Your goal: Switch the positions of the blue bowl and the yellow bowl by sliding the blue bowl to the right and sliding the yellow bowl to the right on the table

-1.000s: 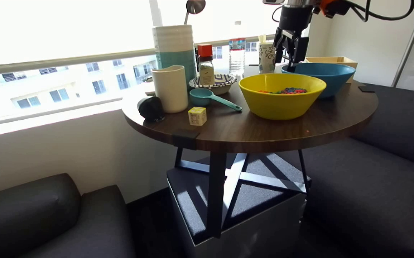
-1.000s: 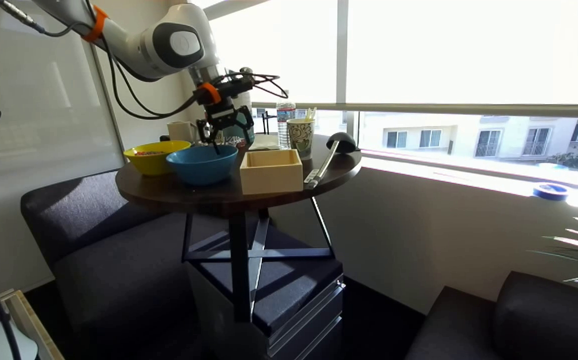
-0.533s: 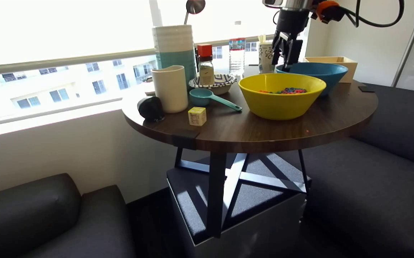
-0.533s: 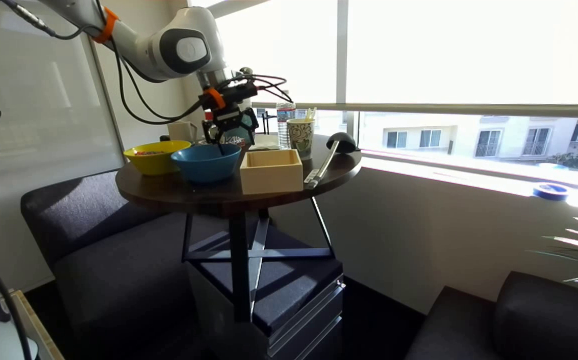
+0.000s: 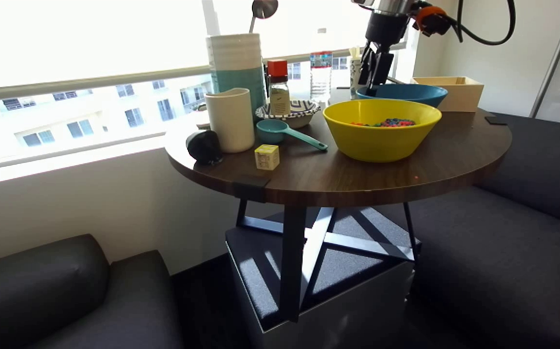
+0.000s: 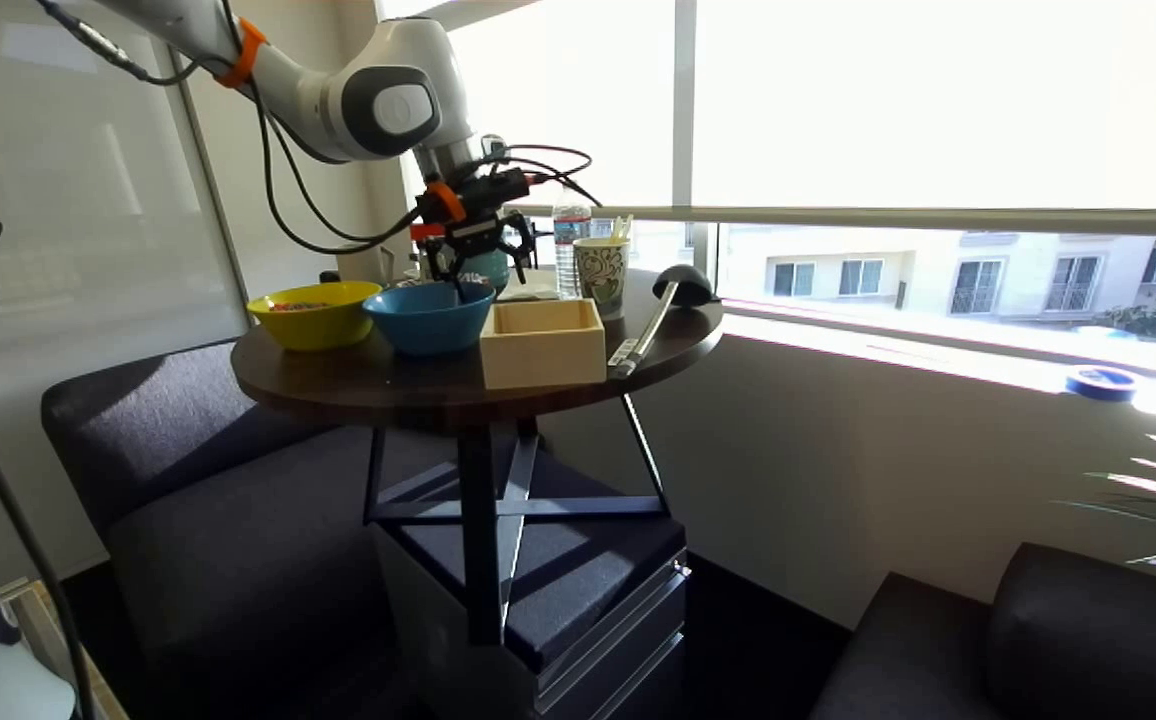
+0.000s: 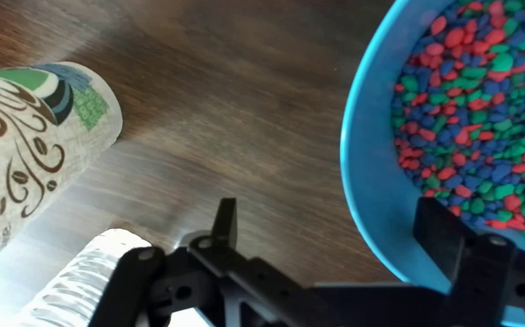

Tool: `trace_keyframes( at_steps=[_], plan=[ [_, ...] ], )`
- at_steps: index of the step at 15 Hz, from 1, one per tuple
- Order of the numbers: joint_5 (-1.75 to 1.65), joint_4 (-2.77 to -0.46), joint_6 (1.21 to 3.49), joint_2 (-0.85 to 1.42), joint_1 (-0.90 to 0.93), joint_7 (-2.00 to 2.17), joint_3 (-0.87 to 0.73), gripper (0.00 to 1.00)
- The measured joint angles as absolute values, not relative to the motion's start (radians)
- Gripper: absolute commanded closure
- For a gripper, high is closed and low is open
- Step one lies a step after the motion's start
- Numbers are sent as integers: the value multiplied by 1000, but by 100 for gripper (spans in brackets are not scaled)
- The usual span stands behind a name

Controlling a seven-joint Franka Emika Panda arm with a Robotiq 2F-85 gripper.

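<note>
My gripper (image 7: 326,206) is open astride the rim of the blue bowl (image 7: 369,136) in the wrist view. One finger is inside the bowl over red, green and blue pebbles; the other stands outside above the dark wood table (image 7: 253,136), with a gap between it and the rim. In an exterior view the blue bowl (image 6: 428,325) sits between the yellow bowl (image 6: 313,325) and a wooden box. The yellow bowl (image 5: 377,140), also holding coloured pebbles, hides part of the blue bowl (image 5: 406,92) in an exterior view. The wrist view does not show the yellow bowl.
Close to the outer finger are a patterned paper cup (image 7: 26,141) and a clear bottle (image 7: 76,281). The wooden box (image 6: 543,355) stands close beside the blue bowl, and a ladle (image 6: 653,325) lies past it. A teal scoop (image 5: 272,132) and small cube (image 5: 267,157) lie near the yellow bowl.
The gripper and the blue bowl have moved together, leftward in an exterior view and rightward, closer to the wooden box, in an exterior view. The yellow bowl has stayed put.
</note>
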State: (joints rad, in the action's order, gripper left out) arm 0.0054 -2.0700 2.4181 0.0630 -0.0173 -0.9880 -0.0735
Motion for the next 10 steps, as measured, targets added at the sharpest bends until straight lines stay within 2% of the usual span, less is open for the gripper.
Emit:
trace_keyframes(
  at_steps=[10],
  plan=[
    [20,-2011,2476,115,-28,-863,-64,0]
  ],
)
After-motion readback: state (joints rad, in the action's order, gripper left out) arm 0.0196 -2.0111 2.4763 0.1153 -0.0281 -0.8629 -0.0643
